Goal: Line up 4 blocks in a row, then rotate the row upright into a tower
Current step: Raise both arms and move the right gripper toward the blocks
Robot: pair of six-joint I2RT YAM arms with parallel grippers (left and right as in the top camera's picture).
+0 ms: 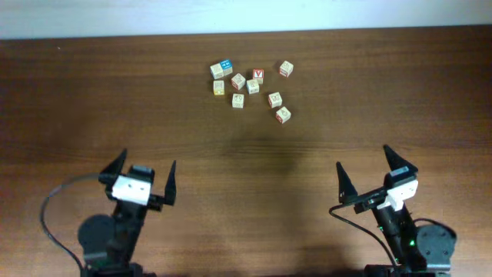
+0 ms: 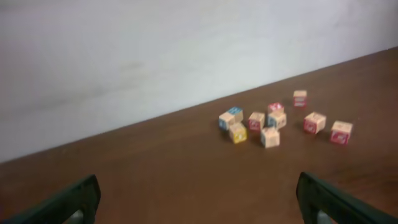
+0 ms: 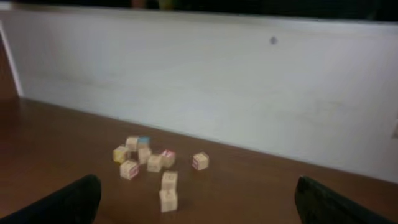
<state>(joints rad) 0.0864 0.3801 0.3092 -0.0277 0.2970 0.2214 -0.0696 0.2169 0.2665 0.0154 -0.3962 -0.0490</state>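
Ten small wooden alphabet cubes (image 1: 253,86) were counted on the brown bench (image 1: 77,100), gathered in a loose cluster near its far edge, roughly midway across. Among them, one cube with a light-blue top (image 1: 226,66) was seen at the far left of the cluster, touching a cream cube beside it. One cube with a red mark on top (image 1: 258,75) was seen near the middle. One cube (image 1: 286,68) was set slightly apart on the far right, and another (image 1: 283,115) lay nearest the arms. The letters on the faces could not be read.

Two tools were seen, one per arm, both at the near edge of the bench. The left tool (image 1: 147,158) was held with its fingers spread wide and nothing between them. The right tool (image 1: 363,156) was likewise spread wide and empty.

The cluster lay well apart from both tools, ahead of them and between their lines. From the left tool (image 2: 198,177) the cubes (image 2: 270,137) were seen ahead and to the right. From the right tool (image 3: 198,180) they (image 3: 155,163) were seen ahead and to the left, before a white wall (image 3: 249,93).
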